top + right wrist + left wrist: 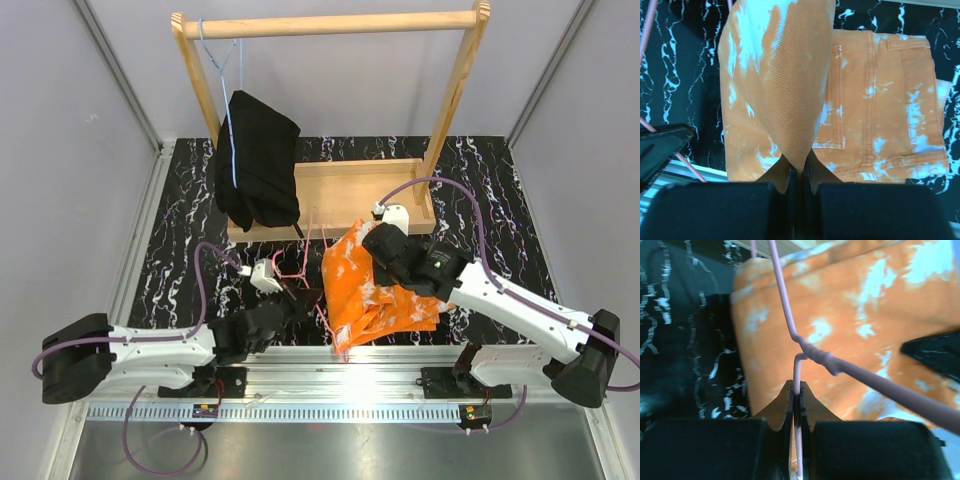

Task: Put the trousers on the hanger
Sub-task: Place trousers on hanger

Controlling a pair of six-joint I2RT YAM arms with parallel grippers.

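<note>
Left gripper [796, 392] pinches the pink wire hanger [784, 300]; right gripper [799, 172], just to its right, clamps a raised fold of the orange trousers [880, 100]. Both are grasped, and threading seems already begun.

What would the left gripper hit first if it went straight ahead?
Likely the trousers: the left gripper, shut on the hanger, faces that orange cloth, though the gap is unclear.

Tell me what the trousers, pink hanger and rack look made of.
Trousers: orange cloth, likely cotton twill, matte; ribbed weave and stitched seams show. Hanger: thin wire, probably coated metal, smooth pink; twisted at the neck. Rack: pale wood, apparently unpainted.
</note>
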